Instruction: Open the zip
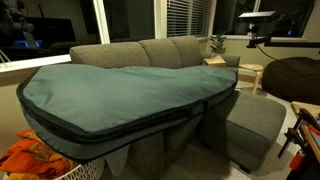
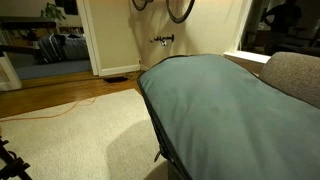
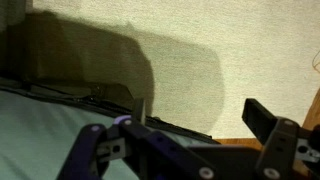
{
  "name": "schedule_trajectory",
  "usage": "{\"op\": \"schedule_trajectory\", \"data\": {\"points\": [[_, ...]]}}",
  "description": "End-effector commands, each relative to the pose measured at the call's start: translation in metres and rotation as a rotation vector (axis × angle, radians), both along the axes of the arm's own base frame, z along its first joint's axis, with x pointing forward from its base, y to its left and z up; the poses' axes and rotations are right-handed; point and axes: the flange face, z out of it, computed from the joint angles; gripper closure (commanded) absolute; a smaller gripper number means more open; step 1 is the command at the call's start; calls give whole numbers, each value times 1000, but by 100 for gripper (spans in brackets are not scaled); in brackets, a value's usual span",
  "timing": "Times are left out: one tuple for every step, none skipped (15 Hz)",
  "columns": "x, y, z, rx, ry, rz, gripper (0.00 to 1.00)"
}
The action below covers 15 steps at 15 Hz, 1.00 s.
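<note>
A very large teal-green padded bag [image 1: 120, 85] lies across a grey sofa; it also shows in an exterior view [image 2: 230, 110]. The zip [image 1: 150, 122], a dark line with black trim, runs round the bag's side edge and shows along the near edge in an exterior view [image 2: 153, 115]. In the wrist view the zip [image 3: 110, 103] crosses from left to lower right at the bag's edge. My gripper [image 3: 198, 108] is open and empty, its fingers hanging over that edge, with one finger just above the zip line. The gripper does not show in either exterior view.
The grey sofa [image 1: 150, 50] has a grey ottoman [image 1: 255, 118] in front. Orange cloth in a basket [image 1: 30, 158] sits at the front corner. A side table [image 1: 247, 70] and a brown beanbag [image 1: 295, 75] stand beyond. Beige carpet [image 2: 70, 130] and an orange cable [image 2: 60, 108] lie beside the bag.
</note>
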Motion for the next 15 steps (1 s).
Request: {"op": "schedule_trajectory", "data": {"points": [[0, 0, 1, 0, 1, 0, 0], [0, 0, 1, 0, 1, 0, 0], [0, 0, 1, 0, 1, 0, 0], [0, 0, 1, 0, 1, 0, 0], [0, 0, 1, 0, 1, 0, 0], [0, 0, 1, 0, 1, 0, 0], [0, 0, 1, 0, 1, 0, 0], [0, 0, 1, 0, 1, 0, 0], [2, -1, -1, 0, 4, -1, 0], [4, -2, -3, -1, 6, -2, 0], [5, -4, -5, -1, 10, -6, 0], [8, -5, -8, -3, 15, -9, 0], [10, -6, -11, -8, 19, -13, 0], [12, -8, -14, -12, 25, -16, 0], [14, -9, -18, -13, 33, -20, 0]]}}
